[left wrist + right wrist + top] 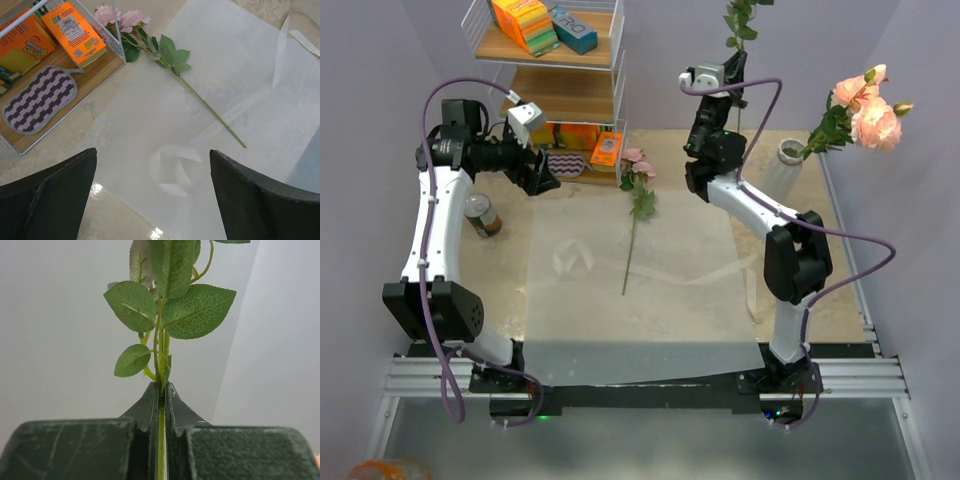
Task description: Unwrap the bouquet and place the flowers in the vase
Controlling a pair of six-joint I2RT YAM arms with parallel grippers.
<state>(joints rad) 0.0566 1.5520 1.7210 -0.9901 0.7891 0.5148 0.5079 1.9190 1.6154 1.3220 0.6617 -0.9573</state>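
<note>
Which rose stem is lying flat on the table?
The single pink rose on the white paper, mid-table. One stem is clamped in the raised right gripper; the other roses sit in the vase.

Flower stem (159,347), top off-frame

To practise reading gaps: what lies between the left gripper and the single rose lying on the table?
Only the flattened white wrapping paper, as the left wrist view shows. The open left gripper hovers over it, and the rose rests its stem on it.
</note>
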